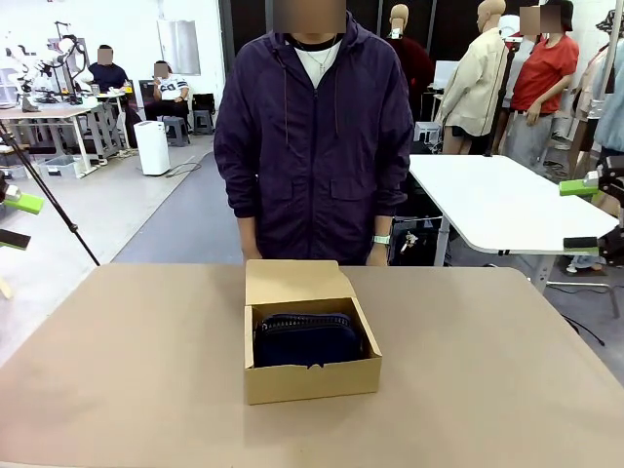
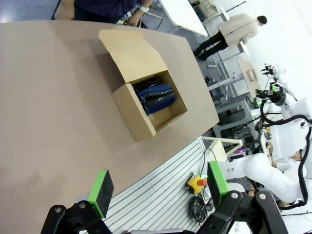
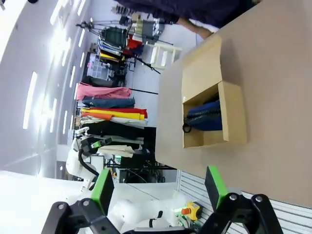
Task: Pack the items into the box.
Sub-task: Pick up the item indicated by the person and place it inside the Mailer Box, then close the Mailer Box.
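The cardboard box [image 1: 312, 378] sits in the middle of the brown table [image 1: 146, 370], its lid [image 1: 292, 281] open and leaning back toward the far side. A navy pouch [image 1: 307, 339] lies inside and covers only part of the floor of the box, with its zip [image 1: 302, 319] running along the edge nearest the lid. In the left wrist view there is something dark between the pouch and the lid-side wall, but I cannot tell what it is.

A person [image 1: 312, 146] in a dark purple jacket stands at the far edge of the table, just behind the lid, arms down and hands low at the table's edge, apart from the box.

Both arms are well away from the box. The left gripper [image 2: 159, 187] hangs above the near edge of the table with its green pads [image 2: 101, 191] spread wide and nothing between them. The right gripper [image 3: 159, 187] is the same — fingers parted, holding nothing — and looks down on the box from the other side. A yellow stop button [image 2: 197, 183] with a red cap sits on the ribbed metal base below the table's near edge.
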Action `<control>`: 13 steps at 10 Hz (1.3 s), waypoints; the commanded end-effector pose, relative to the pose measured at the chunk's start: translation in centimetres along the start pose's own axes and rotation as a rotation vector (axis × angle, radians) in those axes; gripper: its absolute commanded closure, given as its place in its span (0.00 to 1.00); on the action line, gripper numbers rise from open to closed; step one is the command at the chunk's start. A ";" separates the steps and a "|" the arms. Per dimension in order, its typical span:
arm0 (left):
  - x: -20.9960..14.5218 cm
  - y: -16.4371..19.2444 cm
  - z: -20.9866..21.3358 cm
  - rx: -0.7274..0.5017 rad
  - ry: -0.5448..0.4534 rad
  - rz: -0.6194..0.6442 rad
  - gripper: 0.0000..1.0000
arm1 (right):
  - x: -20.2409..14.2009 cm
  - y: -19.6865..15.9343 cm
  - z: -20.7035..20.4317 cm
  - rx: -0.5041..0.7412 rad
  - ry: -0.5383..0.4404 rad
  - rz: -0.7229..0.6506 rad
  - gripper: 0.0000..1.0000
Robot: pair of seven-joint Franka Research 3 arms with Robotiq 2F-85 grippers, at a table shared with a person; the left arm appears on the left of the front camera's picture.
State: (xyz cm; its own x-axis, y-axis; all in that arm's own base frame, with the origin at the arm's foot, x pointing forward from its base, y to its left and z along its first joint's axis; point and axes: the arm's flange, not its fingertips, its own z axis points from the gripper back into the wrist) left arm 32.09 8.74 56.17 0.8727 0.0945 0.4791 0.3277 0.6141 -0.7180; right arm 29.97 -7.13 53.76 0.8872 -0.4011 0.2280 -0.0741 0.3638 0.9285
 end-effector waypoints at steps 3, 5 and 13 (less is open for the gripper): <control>-0.1 -0.2 0.2 0.002 0.006 0.011 0.00 | -1.1 1.1 -1.0 0.011 0.062 0.042 0.00; -0.1 -0.2 0.2 0.002 0.006 0.011 0.00 | -1.1 1.1 -1.0 0.011 0.062 0.042 0.00; -0.1 -0.2 0.2 0.002 0.006 0.011 0.00 | -1.1 1.1 -1.0 0.011 0.062 0.042 0.00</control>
State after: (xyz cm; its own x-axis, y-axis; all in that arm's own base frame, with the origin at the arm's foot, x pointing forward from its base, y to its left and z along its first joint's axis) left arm 32.09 8.74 56.17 0.8727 0.0945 0.4791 0.3277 0.6141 -0.7180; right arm 29.57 -5.40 54.23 0.9113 -0.3387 0.2341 -0.1009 0.3675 0.9245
